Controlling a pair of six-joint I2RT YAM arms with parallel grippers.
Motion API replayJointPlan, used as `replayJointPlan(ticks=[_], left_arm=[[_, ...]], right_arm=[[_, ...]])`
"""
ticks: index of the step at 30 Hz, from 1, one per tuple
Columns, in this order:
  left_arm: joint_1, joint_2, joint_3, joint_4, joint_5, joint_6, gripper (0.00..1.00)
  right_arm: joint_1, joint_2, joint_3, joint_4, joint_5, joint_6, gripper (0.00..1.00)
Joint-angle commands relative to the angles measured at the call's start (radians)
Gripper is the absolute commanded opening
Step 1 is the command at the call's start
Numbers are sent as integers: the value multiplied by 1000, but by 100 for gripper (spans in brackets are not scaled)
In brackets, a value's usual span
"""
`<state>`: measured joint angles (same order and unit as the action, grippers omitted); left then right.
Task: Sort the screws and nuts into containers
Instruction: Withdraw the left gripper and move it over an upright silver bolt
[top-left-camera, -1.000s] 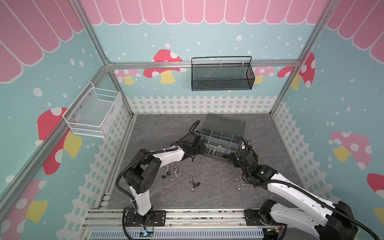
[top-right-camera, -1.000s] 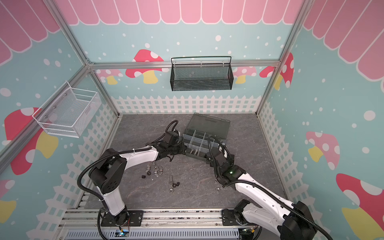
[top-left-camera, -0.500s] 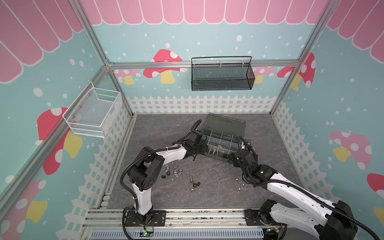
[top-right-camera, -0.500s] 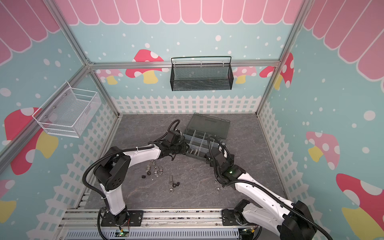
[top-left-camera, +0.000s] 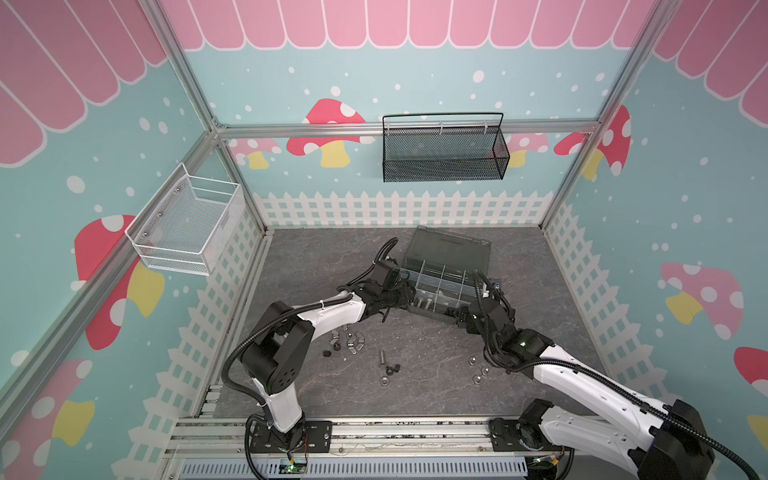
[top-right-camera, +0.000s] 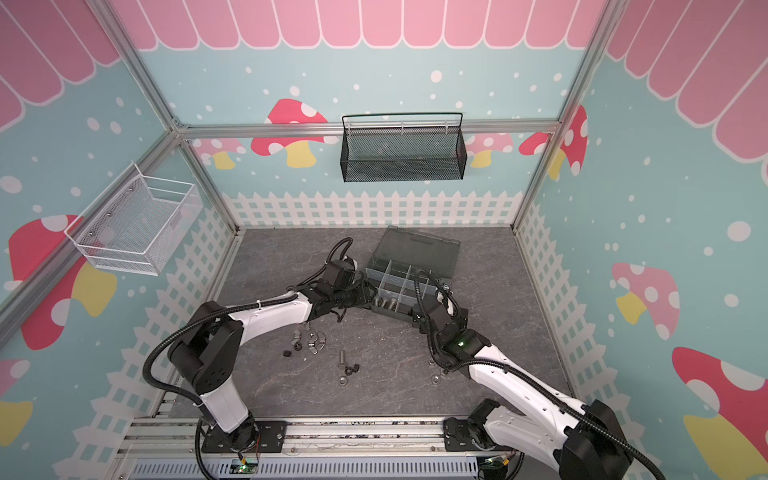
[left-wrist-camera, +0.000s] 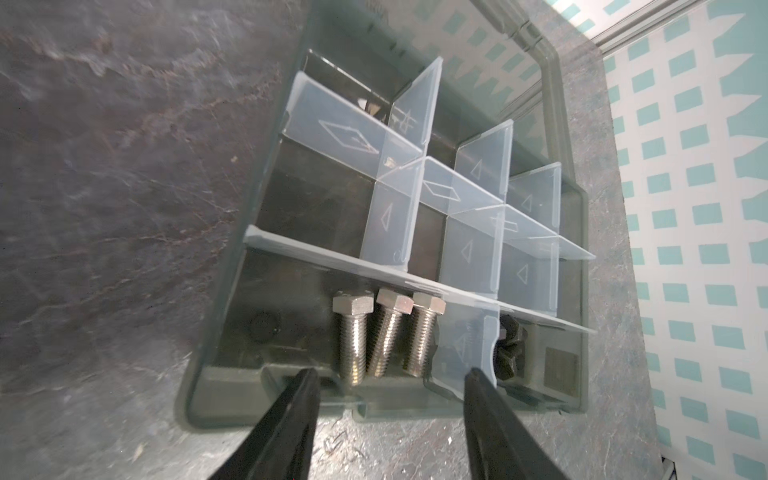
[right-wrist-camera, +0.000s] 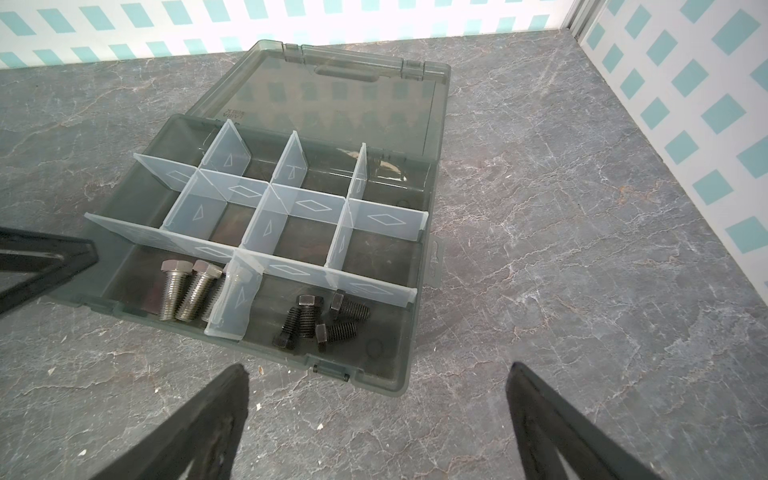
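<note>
The grey organiser box lies open on the floor, its translucent dividers forming the containers. Three silver screws lie side by side in its front left compartment, and several black screws in the one beside it. My left gripper hangs open over the box's front wall, with nothing between its fingers. My right gripper stands wide open over bare floor by the box's front right corner. Loose wing nuts, a screw and black nuts lie on the floor.
Silver nuts lie near my right arm. The box's smoky lid rests flat behind it. A black mesh basket hangs on the back wall and a white wire basket on the left wall. White fence panels ring the floor.
My left arm has risen a little, and its gripper has gone from shut to open. The right arm has stayed put.
</note>
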<state>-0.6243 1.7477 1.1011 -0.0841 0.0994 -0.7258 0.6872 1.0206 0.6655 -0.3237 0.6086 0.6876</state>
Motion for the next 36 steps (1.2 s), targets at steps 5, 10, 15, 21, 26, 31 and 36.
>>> replayJointPlan(ticks=[5,10,15,21,26,31,36], left_arm=[[-7,-186,-98,-87,-132,-4,78],[-31,-292,-152,-274,-231,-37,100],[-93,-387,-225,-432,-306,-91,100],[-183,-460,-322,-522,-312,-197,100],[-258,-447,-338,-537,-320,-246,92],[-288,-376,-316,-541,-316,-241,87],[-311,-310,-296,-538,-306,-236,81]], right_arm=[[-1,4,26,-11,10,22,98],[-2,7,26,-12,11,23,98],[-2,9,21,-10,16,34,98],[-2,11,18,-12,13,41,98],[-2,13,15,-12,8,42,98],[-1,10,11,-14,8,40,98],[-2,3,6,-17,15,44,98]])
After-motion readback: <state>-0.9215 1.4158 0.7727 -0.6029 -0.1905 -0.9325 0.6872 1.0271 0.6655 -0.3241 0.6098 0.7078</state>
